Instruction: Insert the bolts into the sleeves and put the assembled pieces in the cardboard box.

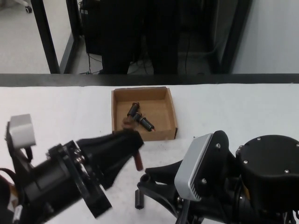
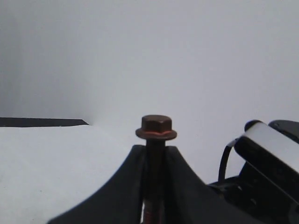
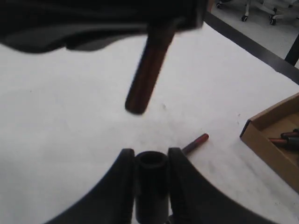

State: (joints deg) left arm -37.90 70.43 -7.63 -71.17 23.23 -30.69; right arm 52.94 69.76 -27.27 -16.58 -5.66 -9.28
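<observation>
My left gripper (image 2: 155, 151) is shut on a brown bolt (image 2: 156, 128), whose hex head stands out past the fingertips. In the high view this bolt (image 1: 138, 161) hangs from the left gripper (image 1: 133, 140), shank end down, in front of the cardboard box (image 1: 120, 95). My right gripper (image 3: 152, 156) is shut on a black sleeve (image 3: 152, 184), open end up. The bolt's shank (image 3: 145, 77) hovers tilted a short way above the sleeve's mouth, apart from it. The high view shows the sleeve (image 1: 139, 199) just below the bolt's tip. Several assembled pieces (image 1: 140, 117) lie in the box.
A loose bolt (image 3: 196, 142) lies on the white bench beyond the sleeve, between it and the box (image 3: 268, 149). The bench's dark far edge (image 1: 149, 79) runs behind the box. White bench surface stretches to both sides of the box.
</observation>
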